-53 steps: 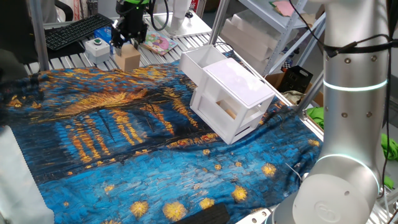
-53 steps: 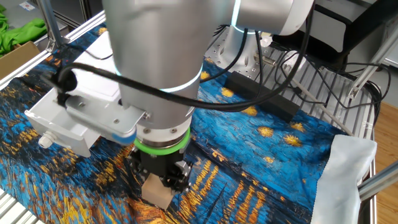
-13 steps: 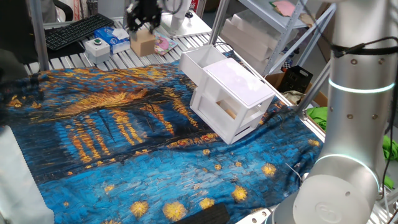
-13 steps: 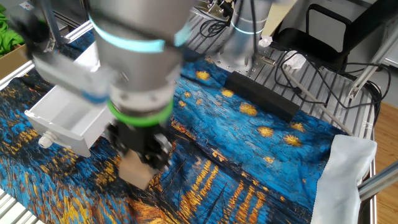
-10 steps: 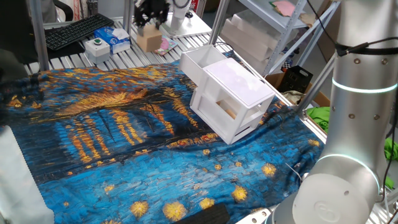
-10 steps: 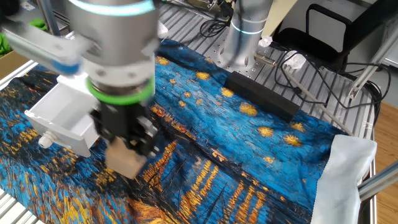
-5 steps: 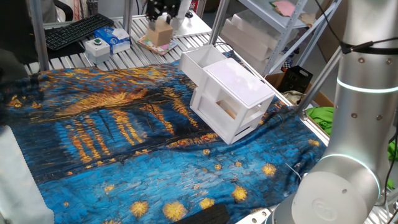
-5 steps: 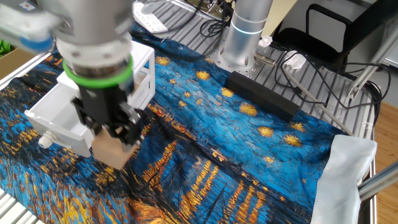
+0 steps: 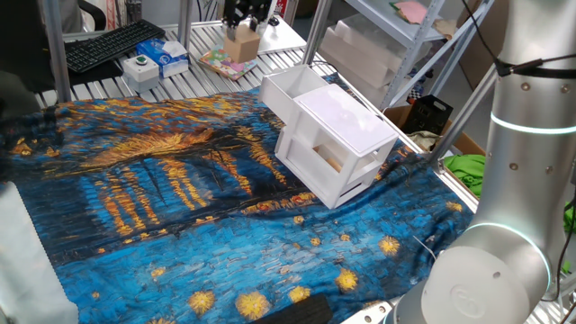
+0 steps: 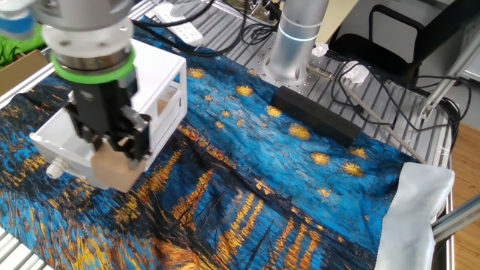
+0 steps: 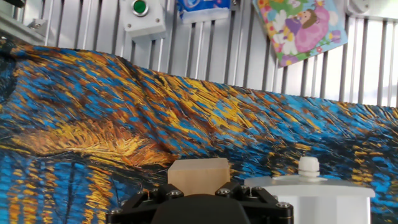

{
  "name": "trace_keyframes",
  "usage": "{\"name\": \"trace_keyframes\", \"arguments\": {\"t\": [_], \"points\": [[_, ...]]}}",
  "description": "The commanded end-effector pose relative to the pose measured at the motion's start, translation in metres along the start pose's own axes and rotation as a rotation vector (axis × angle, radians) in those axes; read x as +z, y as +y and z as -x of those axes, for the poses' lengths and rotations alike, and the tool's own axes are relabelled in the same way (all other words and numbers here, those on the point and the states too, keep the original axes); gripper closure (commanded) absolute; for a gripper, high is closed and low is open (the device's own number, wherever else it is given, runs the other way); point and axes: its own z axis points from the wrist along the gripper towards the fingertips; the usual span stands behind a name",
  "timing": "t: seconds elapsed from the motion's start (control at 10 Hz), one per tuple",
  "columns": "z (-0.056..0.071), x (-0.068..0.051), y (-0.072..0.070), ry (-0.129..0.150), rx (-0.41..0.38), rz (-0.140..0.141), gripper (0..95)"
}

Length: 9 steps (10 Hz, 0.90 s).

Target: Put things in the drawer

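Wrinkled painterly cloth [image 9: 162,180]; smooth tan cube [image 10: 114,169].

1. One tan block [image 10: 115,169] is hanging in one gripper [image 10: 111,154].
2. One white two-drawer cabinet [image 9: 337,144] is sitting at 3 o'clock.
3. One green-button box [image 9: 139,65], one keyboard [image 9: 108,43] and one picture book [image 11: 298,28] are lying at 11 o'clock.

Slatted metal table [image 9: 270,40] under blue-gold cloth [image 9: 180,198]; white cabinet [image 9: 333,139] apparently on cloth.
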Motion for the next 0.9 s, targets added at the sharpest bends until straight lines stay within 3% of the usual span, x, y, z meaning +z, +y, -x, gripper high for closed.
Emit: {"name": "trace_keyframes", "arguments": {"t": [0.1, 0.4, 0.7, 0.9], "points": [[0.000, -0.001, -0.006, -0.002, -0.009, -0.006, 95.0], [0.005, -0.007, -0.020, 0.002, -0.031, 0.011, 95.0], [0.005, -0.008, -0.021, 0.012, -0.011, 0.038, 95.0], [0.005, -0.008, -0.021, 0.016, 0.011, 0.029, 95.0]]}}
